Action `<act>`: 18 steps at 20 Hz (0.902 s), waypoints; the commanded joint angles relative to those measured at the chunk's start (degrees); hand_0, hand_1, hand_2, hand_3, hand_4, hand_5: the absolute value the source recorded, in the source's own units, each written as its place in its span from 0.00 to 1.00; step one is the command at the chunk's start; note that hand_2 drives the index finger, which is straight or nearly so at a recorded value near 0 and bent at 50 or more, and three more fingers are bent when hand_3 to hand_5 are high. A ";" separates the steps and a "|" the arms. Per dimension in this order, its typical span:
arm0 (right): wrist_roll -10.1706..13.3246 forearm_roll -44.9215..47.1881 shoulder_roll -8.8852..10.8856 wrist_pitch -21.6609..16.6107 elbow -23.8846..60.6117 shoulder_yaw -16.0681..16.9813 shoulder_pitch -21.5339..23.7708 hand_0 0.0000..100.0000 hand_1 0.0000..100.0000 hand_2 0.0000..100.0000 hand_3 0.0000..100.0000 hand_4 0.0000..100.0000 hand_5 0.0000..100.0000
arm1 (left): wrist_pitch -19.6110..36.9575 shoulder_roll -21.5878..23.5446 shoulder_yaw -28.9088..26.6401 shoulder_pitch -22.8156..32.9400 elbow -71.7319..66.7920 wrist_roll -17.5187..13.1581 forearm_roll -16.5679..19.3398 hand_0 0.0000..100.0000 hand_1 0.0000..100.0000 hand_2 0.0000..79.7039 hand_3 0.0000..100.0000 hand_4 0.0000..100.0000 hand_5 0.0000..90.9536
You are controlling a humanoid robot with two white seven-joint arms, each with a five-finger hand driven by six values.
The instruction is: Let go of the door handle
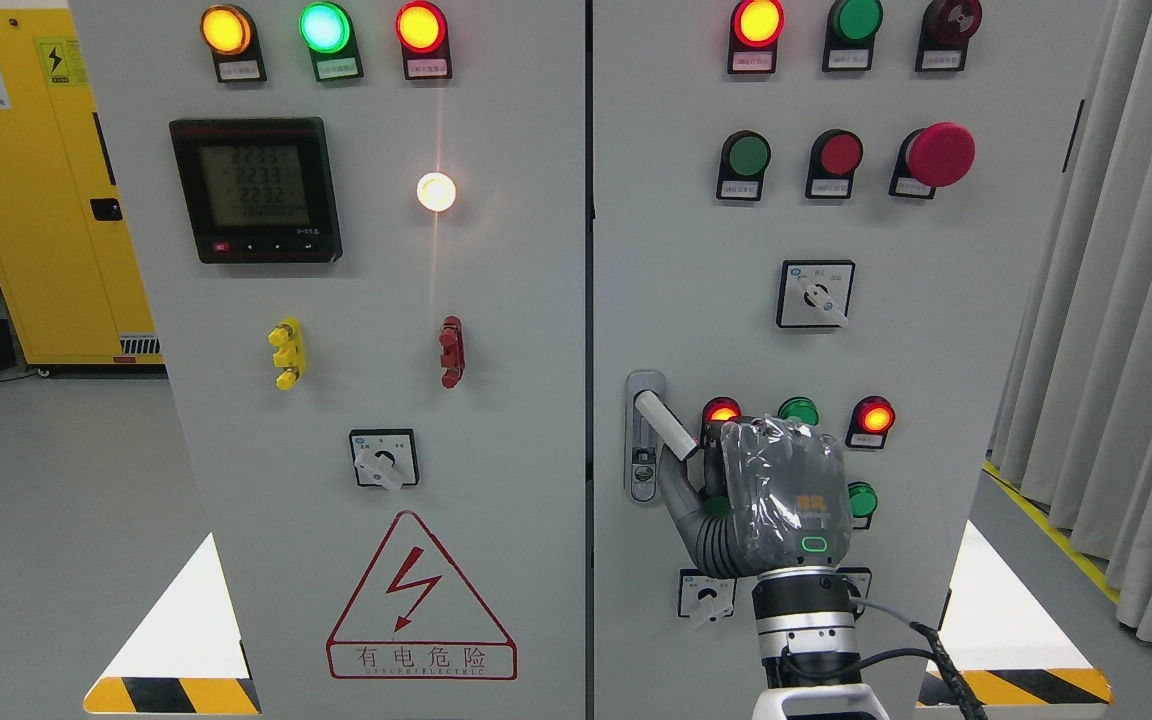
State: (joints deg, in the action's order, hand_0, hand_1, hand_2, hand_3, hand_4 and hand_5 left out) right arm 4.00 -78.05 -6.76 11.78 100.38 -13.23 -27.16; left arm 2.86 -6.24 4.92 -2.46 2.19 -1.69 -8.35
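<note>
Nearest to us, the right hand rises from the bottom edge on its banded wrist, its back wrapped in grey film and turned toward the camera. We find it raised against the right-hand cabinet door, just right of the door handle.

The handle is swung out from its lock plate, a pale lever slanting down to the right from a pivot near the plate's top. Its lower end meets the hand's thumb, which reaches up and left toward it.

We judge the release as not complete: the hand sits at the handle, and thumb and lever appear touching or all but touching. Withdrawal of the hand clear of the door remains.

As to grip, the fingers lie behind the palm and we cannot tell whether they curl round the lever or stand loose. No left hand appears.
</note>
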 commanded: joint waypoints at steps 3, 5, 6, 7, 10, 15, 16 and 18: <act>0.22 0.00 0.26 0.00 0.16 0.57 -0.17 0.66 0.42 0.93 1.00 0.98 0.98 | 0.04 0.00 0.00 0.00 0.00 0.02 0.00 0.12 0.56 0.00 0.00 0.00 0.00; 0.22 0.00 0.26 0.00 0.16 0.58 -0.17 0.66 0.42 0.93 1.00 0.98 0.98 | 0.04 0.00 0.00 0.00 0.00 0.02 0.00 0.12 0.56 0.00 0.00 0.00 0.00; 0.22 0.00 0.26 0.00 0.25 0.58 -0.17 0.66 0.42 0.93 1.00 0.98 0.98 | 0.04 0.00 0.00 0.00 0.00 0.02 0.00 0.12 0.56 0.00 0.00 0.00 0.00; 0.22 0.00 0.26 0.00 0.25 0.58 -0.17 0.66 0.42 0.93 1.00 0.98 0.98 | 0.04 0.00 0.00 0.00 0.00 0.02 0.00 0.12 0.56 0.00 0.00 0.00 0.00; 0.14 0.00 0.26 0.00 0.25 0.58 -0.35 0.67 0.42 0.93 1.00 0.98 0.98 | 0.04 0.00 0.00 0.00 0.00 0.02 0.00 0.12 0.56 0.00 0.00 0.00 0.00; 0.14 0.00 0.26 -0.09 0.25 0.93 -0.44 0.69 0.42 0.93 1.00 0.98 0.98 | 0.04 0.00 0.00 0.00 0.00 0.02 0.00 0.12 0.56 0.00 0.00 0.00 0.00; 0.05 0.00 0.26 -0.09 0.25 0.93 -0.44 0.69 0.42 0.93 1.00 0.98 0.98 | 0.04 0.00 0.00 0.00 0.00 0.02 0.00 0.12 0.56 0.00 0.00 0.00 0.00; 0.05 0.00 0.26 0.00 0.25 0.93 -0.52 0.70 0.41 0.93 1.00 0.98 0.98 | 0.04 0.00 0.00 0.00 0.00 0.02 0.00 0.12 0.56 0.00 0.00 0.00 0.00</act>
State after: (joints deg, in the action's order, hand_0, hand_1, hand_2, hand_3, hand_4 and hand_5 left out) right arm 4.33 -78.05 -6.55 11.77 100.58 -12.64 -27.56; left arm 2.86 -6.24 4.93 -2.46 2.19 -1.69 -8.35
